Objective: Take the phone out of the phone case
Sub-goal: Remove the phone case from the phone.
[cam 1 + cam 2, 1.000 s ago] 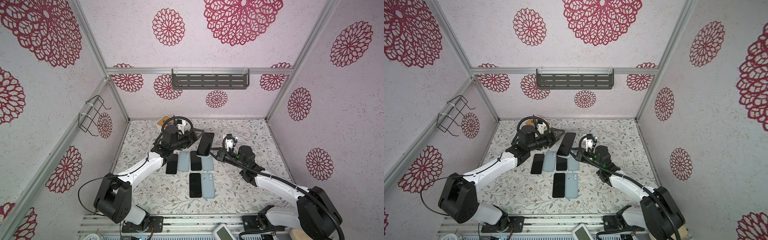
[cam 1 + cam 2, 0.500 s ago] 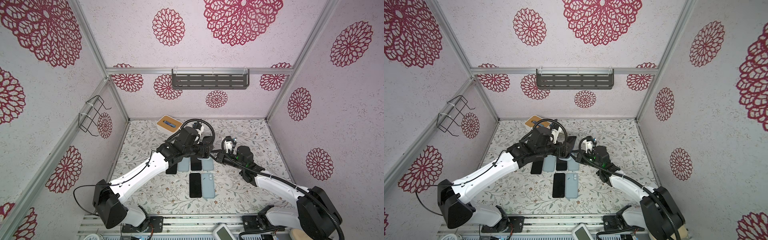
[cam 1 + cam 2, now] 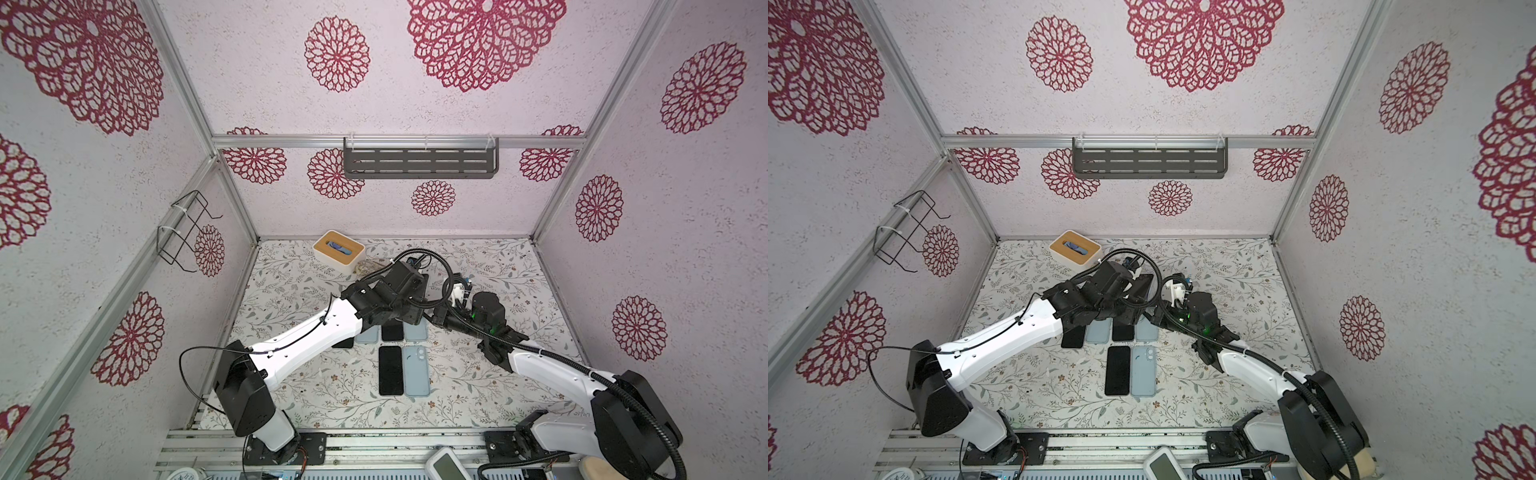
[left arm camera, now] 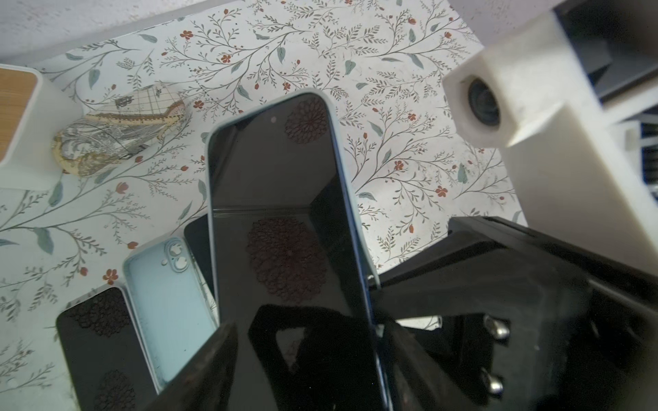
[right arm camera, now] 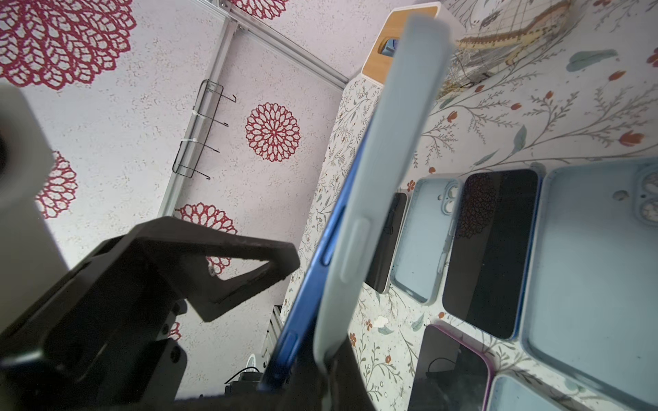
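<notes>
Two pincers at one phone, held tilted well above the tabletop, with the pale blue phone case on its back.

Starting at the left: left pincer, fingers standing either side of the screen's near end, close against both long edges. Cannot tell whether pressing already or only bracketing. Risks biting the case rim instead of the phone's own blue side, so clamping the two together rather than parting them. Risks a skid too, on glossy glass.

Underneath, toward the middle: a loose phone, an empty case, more of both laid in rows. Puts any drop onto glass and hard edges, with the rows scattered as well.

In the middle, by the right wrist view: blue phone edge standing off the case at the near end, seated in it at the far end. Looks like a half-freed fit, judging by that gap. Could snap back on a slack pull, or spring out all at once on a hard one and escape both grips.

At the right: right pincer, clenched on the bottom end of the case. Grips only a thin, soft-looking lip, by appearance, so may lose it under a strong tug from the opposite side. Leaves scant room besides: pincers almost touching, hence a likely knock of finger on finger with any twist.
</notes>
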Robot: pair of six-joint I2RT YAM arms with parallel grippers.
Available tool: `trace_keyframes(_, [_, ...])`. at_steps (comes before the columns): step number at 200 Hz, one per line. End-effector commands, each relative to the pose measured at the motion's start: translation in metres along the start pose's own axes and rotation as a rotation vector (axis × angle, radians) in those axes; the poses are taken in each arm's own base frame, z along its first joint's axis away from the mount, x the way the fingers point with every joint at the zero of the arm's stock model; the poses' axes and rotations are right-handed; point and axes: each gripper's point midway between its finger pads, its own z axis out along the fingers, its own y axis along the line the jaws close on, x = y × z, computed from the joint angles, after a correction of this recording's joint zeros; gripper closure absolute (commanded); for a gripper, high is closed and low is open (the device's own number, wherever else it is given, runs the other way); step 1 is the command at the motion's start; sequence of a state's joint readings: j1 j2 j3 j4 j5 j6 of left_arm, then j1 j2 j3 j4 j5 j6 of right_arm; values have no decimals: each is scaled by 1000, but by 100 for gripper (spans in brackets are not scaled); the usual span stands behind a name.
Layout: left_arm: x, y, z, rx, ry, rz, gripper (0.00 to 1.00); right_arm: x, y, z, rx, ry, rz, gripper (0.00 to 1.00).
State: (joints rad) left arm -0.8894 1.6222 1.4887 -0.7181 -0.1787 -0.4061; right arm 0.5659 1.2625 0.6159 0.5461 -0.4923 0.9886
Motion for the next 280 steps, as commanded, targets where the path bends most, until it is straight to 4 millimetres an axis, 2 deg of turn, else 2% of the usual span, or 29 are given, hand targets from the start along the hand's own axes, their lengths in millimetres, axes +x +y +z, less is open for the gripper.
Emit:
trace_keyframes(1, [2, 3, 1, -82, 9, 80, 38, -23, 40, -4, -125, -73, -73, 100])
trace_keyframes(54, [3, 2, 0, -138, -2, 127, 56, -21, 40, -4, -134, -69, -63, 100])
trace_keyframes(140, [7, 7, 2, -217, 3, 159, 75, -20, 42, -6, -156, -75, -47, 100])
trace_keyframes(242, [19, 14, 6, -271, 37, 181, 86, -21, 46, -5, -186, -77, -38, 100])
trace_keyframes(280, [24, 14, 9, -266, 54, 184, 79, -20, 46, -4, -192, -76, -36, 100])
